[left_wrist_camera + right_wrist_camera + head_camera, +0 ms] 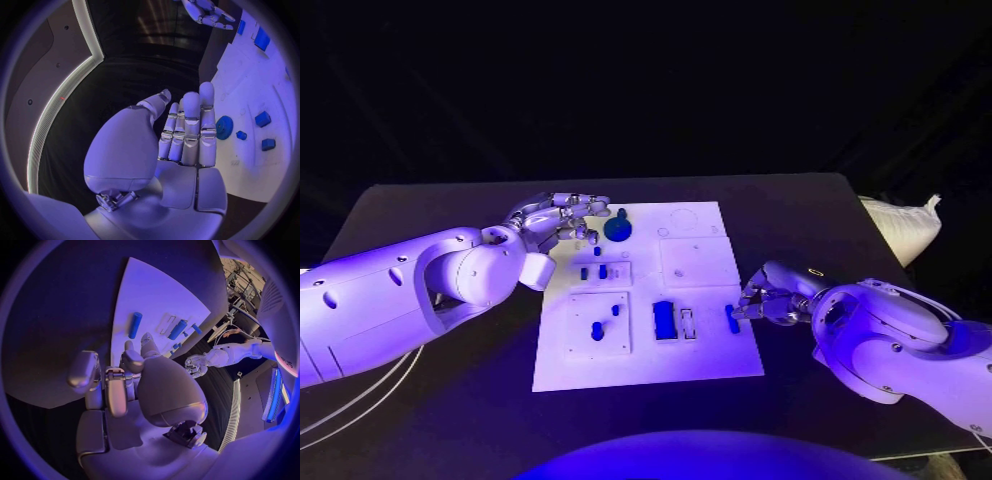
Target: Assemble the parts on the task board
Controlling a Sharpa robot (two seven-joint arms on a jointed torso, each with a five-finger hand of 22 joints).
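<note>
The white task board (pixel 711 360) lies in the middle of the black table. A round blue gear (pixel 617 228) sits near its far left corner. My left hand (pixel 564 216) hovers beside the gear with straight fingers and holds nothing; the gear (pixel 224 127) lies just past the fingertips (pixel 206 92). My right hand (pixel 769 302) is at the board's right edge, next to a blue peg (pixel 731 318). That peg (pixel 135 325) lies flat on the board beyond my right hand (pixel 134 370), apart from its loosely bent, empty fingers.
More blue parts are on the board: small pieces (pixel 600 271) left of centre, a peg (pixel 597 331) on the near left plate, a block (pixel 664 319) in the near middle. Bare black table (pixel 430 215) surrounds the board. A white bag (pixel 903 225) lies at the far right.
</note>
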